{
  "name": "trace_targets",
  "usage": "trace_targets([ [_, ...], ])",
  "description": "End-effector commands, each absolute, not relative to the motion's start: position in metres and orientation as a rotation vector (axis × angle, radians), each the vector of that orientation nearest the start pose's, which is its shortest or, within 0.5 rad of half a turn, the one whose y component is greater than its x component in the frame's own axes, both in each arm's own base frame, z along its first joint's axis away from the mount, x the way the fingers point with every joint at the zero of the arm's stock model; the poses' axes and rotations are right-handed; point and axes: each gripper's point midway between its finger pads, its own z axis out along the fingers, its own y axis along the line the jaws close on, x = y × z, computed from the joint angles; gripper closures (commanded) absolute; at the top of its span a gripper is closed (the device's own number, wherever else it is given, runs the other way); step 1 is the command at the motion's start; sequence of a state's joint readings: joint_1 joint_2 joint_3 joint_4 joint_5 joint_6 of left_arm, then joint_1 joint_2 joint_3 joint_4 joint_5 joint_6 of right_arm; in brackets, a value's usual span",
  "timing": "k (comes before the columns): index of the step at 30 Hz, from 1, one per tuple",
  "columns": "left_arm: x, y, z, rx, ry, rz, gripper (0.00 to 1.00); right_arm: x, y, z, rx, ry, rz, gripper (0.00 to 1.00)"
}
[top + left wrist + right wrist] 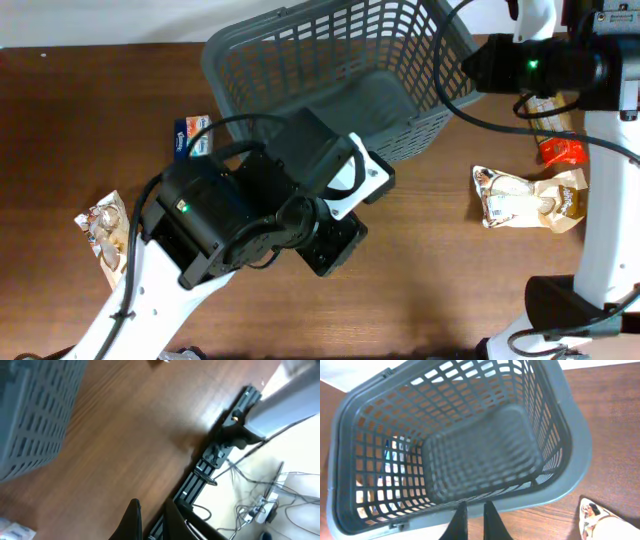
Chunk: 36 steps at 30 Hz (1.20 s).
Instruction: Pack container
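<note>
The container is a large dark grey lattice basket (pixel 240 60) at the back centre of the brown table, and it is empty inside. The right wrist view looks straight down into it (pixel 575 450). My right gripper (pixel 472 520) hovers just outside its near rim, fingers close together with nothing between them; overhead it sits by the basket's right side (pixel 470 65). My left gripper (pixel 335 245) is in front of the basket over bare table. Its fingers (pixel 150 520) are close together and empty. The basket wall shows at the left of the left wrist view (pixel 35 415).
A blue packet (pixel 190 135) lies left of the basket and shows in the left wrist view (pixel 15 530). A snack packet (pixel 105 225) lies at the far left. A beige packet (pixel 525 200) (pixel 600 522) and a red one (pixel 560 150) lie at the right.
</note>
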<state>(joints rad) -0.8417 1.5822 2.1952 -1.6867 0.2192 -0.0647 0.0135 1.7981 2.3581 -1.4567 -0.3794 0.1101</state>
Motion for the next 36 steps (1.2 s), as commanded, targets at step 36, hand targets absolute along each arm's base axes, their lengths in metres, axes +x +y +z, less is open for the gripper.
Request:
trace_targets([
  [36,0.207,-0.243,0.256,0.283,2.838,-0.209,0.98,0.451,0.06,0.295,-0.075,2.603,0.298,0.96],
])
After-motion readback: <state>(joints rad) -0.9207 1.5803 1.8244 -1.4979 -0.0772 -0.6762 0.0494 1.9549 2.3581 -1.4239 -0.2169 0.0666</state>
